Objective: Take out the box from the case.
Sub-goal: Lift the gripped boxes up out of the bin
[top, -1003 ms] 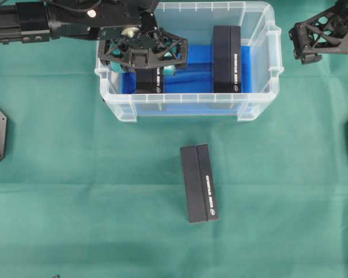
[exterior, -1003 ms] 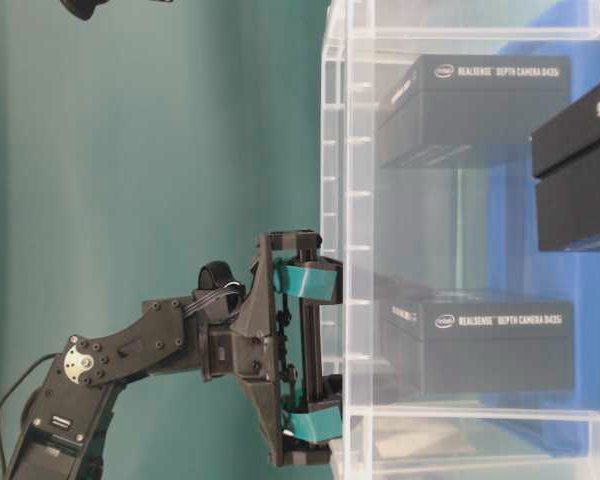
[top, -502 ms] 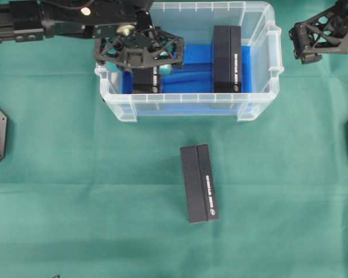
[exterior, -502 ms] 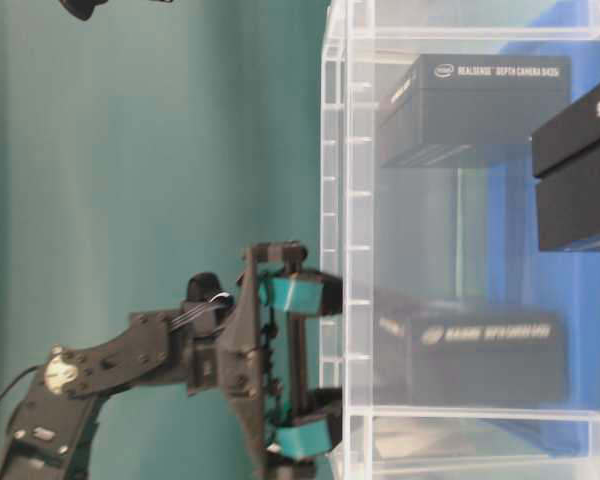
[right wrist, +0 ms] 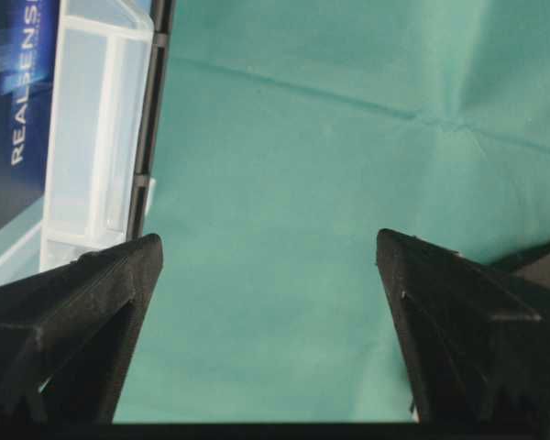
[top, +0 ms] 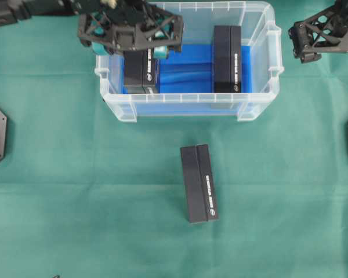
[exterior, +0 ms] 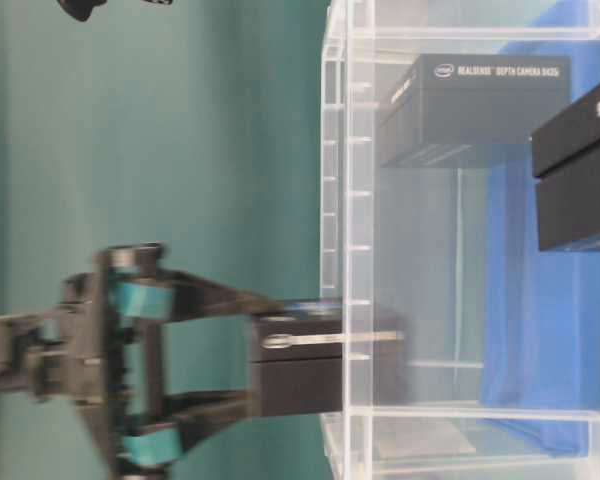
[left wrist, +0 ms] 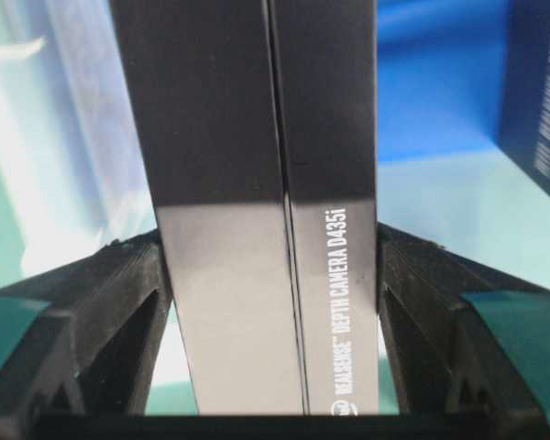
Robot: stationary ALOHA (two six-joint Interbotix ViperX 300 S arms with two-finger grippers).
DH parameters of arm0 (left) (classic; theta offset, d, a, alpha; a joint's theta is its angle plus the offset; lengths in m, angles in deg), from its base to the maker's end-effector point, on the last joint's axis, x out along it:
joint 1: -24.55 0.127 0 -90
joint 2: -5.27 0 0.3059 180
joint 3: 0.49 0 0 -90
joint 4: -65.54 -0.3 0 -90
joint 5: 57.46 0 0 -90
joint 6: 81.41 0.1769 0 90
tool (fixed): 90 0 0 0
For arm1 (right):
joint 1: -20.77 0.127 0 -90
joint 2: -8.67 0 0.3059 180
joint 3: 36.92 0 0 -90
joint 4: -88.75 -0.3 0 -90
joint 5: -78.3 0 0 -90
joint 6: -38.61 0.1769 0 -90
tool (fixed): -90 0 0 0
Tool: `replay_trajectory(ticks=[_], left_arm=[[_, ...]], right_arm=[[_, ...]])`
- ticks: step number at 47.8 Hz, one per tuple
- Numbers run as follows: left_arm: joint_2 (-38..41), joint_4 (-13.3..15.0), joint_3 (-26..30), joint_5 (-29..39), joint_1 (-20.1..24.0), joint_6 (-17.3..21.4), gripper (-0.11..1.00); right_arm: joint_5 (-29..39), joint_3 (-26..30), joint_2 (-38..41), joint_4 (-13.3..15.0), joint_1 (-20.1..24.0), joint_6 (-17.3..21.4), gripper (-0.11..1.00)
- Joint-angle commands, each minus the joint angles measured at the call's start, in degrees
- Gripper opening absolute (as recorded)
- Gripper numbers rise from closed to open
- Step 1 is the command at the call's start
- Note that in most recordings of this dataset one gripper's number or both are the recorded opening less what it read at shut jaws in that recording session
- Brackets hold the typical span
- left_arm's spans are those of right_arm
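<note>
From above, the case (top: 188, 107) sits on the green table (top: 75, 191) at the far side. The left gripper (top: 130, 46) hangs over the left end of the case, and its jaws are closed on the sides of a black box (top: 141, 74). Another black box (top: 227, 58) lies in the right part of the case on the blue lining (top: 185, 72). A third black box (top: 199, 183) lies out on the table, nearer than the case. The right gripper (top: 322, 37) hangs to the right of the case with nothing in it. In the table-level view, the held box (exterior: 300, 365) sticks part way out past the clear rim of the case, with the left gripper (exterior: 205, 365) holding its end. In the left wrist view, the two black fingers (left wrist: 101, 312) press on both long sides of the box (left wrist: 266, 211). In the right wrist view, the right gripper (right wrist: 266, 330) has its jaws spread wide over bare green cloth, and a corner of the case (right wrist: 92, 156) shows on the left. The box looks stiff and light, I think, with smooth sides that could slip. Holding it across its narrow width near one end, as it is held here, seems right, but it might swing or bump the rim.
</note>
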Motion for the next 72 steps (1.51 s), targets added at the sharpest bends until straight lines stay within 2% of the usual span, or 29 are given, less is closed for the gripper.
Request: replay_trajectory(ticks=[1, 15, 23, 72], left_arm=[[-3.0, 0.3, 4.7, 2.9, -0.4, 0.1, 0.62], [-3.4, 0.1, 15.3, 11.2, -0.6, 0.1, 0.62], [-2.9, -0.1, 18.8, 14.6, -1.0, 0.0, 0.62], [-2.7, -0.6, 19.3, 15.3, -1.1, -0.1, 0.61]], right_arm=[[-0.6, 0.5, -0.9, 0.3, 0.1, -0.1, 0.92], [-0.8, 0.5, -0.9, 0.4, 0.1, -0.1, 0.92], [-0.8, 0.5, -1.0, 0.4, 0.1, -0.1, 0.92], [-0.8, 0.5, -1.0, 0.4, 0.4, -0.1, 0.92]])
